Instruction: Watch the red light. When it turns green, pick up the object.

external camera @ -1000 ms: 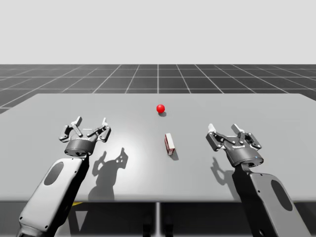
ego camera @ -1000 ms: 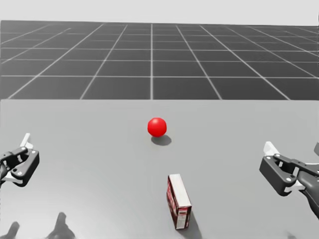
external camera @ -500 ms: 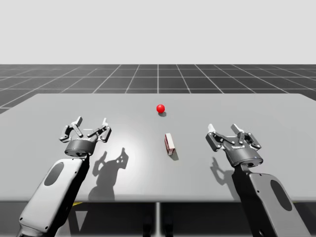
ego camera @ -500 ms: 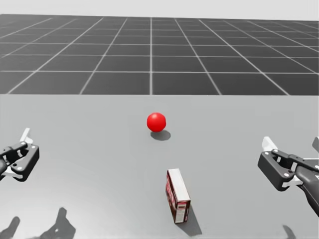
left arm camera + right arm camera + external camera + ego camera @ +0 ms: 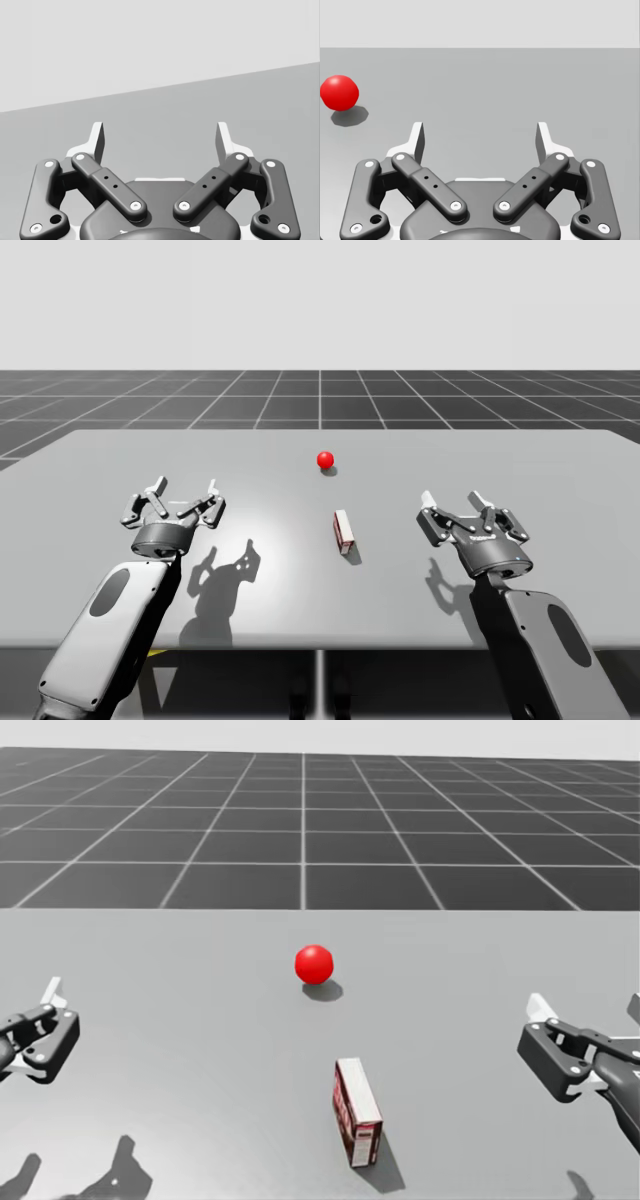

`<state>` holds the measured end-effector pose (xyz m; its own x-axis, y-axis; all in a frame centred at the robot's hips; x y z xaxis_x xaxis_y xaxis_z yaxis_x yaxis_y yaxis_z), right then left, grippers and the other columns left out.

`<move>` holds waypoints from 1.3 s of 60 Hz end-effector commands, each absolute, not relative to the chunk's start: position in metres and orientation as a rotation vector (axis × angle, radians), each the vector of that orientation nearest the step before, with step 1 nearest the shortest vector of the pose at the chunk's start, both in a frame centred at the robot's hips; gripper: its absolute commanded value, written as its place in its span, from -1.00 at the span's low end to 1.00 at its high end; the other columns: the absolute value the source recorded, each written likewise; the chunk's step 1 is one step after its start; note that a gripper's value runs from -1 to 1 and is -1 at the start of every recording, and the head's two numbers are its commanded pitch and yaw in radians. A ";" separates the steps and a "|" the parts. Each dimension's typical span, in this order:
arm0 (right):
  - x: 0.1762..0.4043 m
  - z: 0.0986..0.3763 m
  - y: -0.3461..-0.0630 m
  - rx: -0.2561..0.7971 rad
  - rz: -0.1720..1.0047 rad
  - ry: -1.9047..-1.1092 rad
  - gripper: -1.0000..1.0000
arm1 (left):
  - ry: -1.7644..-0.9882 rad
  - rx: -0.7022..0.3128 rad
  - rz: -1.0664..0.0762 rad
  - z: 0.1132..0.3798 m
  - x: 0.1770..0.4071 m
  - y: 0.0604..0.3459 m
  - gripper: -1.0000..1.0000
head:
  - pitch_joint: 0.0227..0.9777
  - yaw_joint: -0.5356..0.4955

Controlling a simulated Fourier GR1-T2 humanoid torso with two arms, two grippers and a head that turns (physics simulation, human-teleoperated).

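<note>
**A:** What colour is the light?

**B:** The light (image 5: 314, 964) is a red ball sitting on the grey table (image 5: 120, 460). It is well ahead of both sets of jaws, roughly midway between them. In the right wrist view it lies ahead of the right gripper (image 5: 480, 137), off towards my other arm and outside the jaws.

**A:** And the object?

**B:** The red and white box (image 5: 344, 532) rests on the table with a short end facing me, nearer to me than the light. It is between the two grippers and well apart from each, though somewhat closer to the right one. Nothing touches it.

**A:** How do the jaws stand?

**B:** The left gripper (image 5: 160, 137) is released. Its jaws are spread wide, with nothing between them and bare table ahead. The right gripper's jaws are spread just as wide and hold nothing. In the high view both grippers hover above the table and throw shadows onto it.
</note>
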<state>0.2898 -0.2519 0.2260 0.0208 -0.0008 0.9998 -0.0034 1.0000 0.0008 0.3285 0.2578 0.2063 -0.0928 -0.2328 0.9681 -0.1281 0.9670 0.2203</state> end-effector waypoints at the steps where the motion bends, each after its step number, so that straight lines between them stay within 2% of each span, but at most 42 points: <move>1: 0.290 0.226 -0.252 0.002 0.001 -1.550 -1.00 | -1.668 0.276 -0.090 0.206 0.329 0.258 -1.00 | 0.11 -0.02; 78: 0.289 0.226 -0.253 -0.015 0.018 -1.570 -1.00 | -1.657 0.270 -0.098 0.206 0.329 0.257 -1.00 | 0.12 -0.01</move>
<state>0.2893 -0.2526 0.2257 0.0015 0.0216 0.9998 -0.0024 0.9998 -0.0216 0.3285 0.2571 0.2057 -0.0824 -0.2334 0.9689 -0.1182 0.9676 0.2230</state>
